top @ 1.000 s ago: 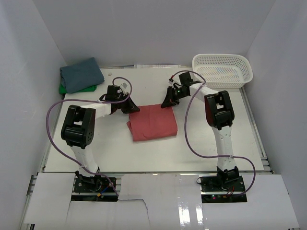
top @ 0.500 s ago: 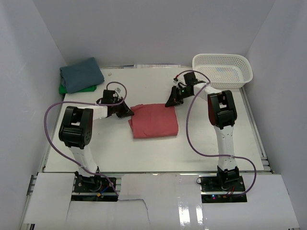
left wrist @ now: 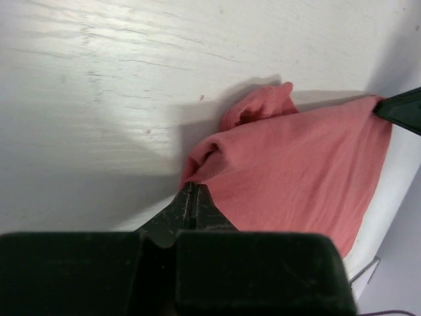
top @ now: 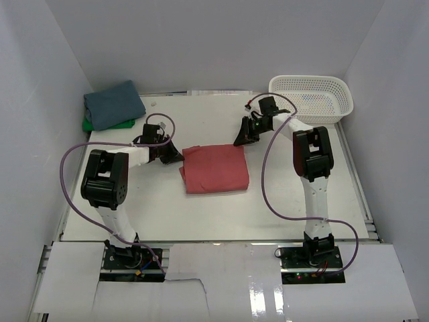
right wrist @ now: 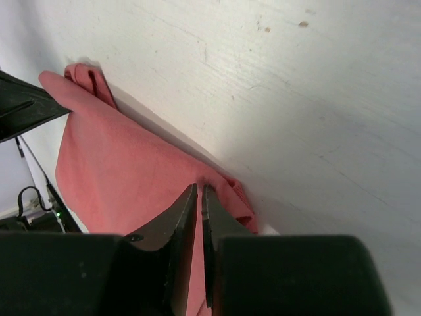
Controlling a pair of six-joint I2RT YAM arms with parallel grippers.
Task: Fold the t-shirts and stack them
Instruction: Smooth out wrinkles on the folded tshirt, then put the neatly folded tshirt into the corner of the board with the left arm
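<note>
Looking down on a white table (top: 201, 215) with two white robot arms bolted at its near edge, both bent inward toward a coral-red cloth t-shirt (top: 216, 169). Reaching forward and to the right with the left arm (top: 107, 178), elbow raised and forearm low and nearly level, so as to bring the left gripper (top: 175, 155) to the shirt's far left corner. Shown from the left wrist as black fingers (left wrist: 207, 207) pressed flat together with no gap, pinching a bunched fold at the very edge of the cloth. Standing taller with the right arm (top: 310, 154), upper link upright and forearm angled left and down, placing the right gripper (top: 240, 141) at the shirt's far right corner. Shown from the right wrist as fingers (right wrist: 181, 217) almost together, parted by only a thin slit, tips at a small rolled fold of the cloth; impossible to tell whether any cloth is caught between them. Folded into a roughly square pad, lying at the middle of the table between the two arms, mostly flat and smooth, with the far edge running from one gripper to the other and puckered into small folds at both corners. Resting well apart in the far left corner, a folded slate-blue cloth t-shirt (top: 112, 104) on top of a bright green cloth t-shirt (top: 90, 125), with only a strip of the green showing along the near left side. Sitting in the far right corner, a white plastic mesh basket (top: 312, 115).
</note>
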